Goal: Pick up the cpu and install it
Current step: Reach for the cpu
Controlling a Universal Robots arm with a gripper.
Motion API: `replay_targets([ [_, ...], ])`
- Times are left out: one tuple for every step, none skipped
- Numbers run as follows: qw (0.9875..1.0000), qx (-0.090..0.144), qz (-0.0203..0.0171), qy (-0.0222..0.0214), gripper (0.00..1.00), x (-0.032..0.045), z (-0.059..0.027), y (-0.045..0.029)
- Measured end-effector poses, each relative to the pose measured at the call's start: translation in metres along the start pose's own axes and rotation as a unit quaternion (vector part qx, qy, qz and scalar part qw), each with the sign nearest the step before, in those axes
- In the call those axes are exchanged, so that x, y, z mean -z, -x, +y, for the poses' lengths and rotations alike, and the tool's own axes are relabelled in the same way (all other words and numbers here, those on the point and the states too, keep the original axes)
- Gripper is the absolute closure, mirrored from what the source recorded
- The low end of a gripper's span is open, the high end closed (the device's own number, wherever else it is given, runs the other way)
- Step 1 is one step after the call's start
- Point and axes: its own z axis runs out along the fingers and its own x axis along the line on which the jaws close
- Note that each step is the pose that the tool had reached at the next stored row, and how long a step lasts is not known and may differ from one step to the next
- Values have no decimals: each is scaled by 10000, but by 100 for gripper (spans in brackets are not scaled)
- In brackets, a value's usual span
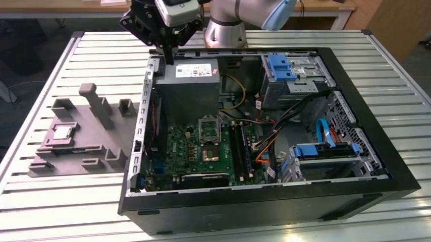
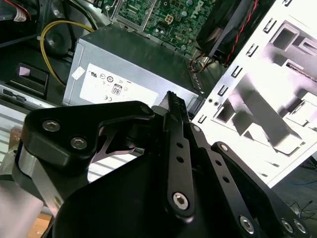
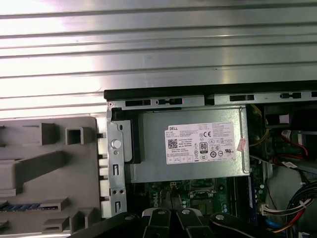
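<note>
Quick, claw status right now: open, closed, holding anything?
Claw: closed, holding nothing; the cpu lies in the grey holder.

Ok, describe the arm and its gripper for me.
The arm has rounded silver-grey joints with a pale blue cap. The gripper is matte black, built of angular plates and slim linked bars fastened with silver bolts, as the second wrist view shows.
</note>
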Motion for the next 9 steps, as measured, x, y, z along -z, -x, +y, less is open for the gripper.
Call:
replay_targets([
  [10000,0,0,0,89,0,0,-6],
  [10000,0,0,0,89,-1,-1,-9],
  [10000,0,0,0,89,-1,-1,-11],
  [10000,0,0,0,89,-1,-1,-14],
  [10000,0,0,0,89,-1,-1,-16],
  [10000,0,0,0,89,-1,-2,-19],
  [10000,0,0,0,89,-1,-2,-22],
  [10000,0,0,0,89,-1,-2,-25],
  [10000,0,0,0,89,-2,-2,-28],
])
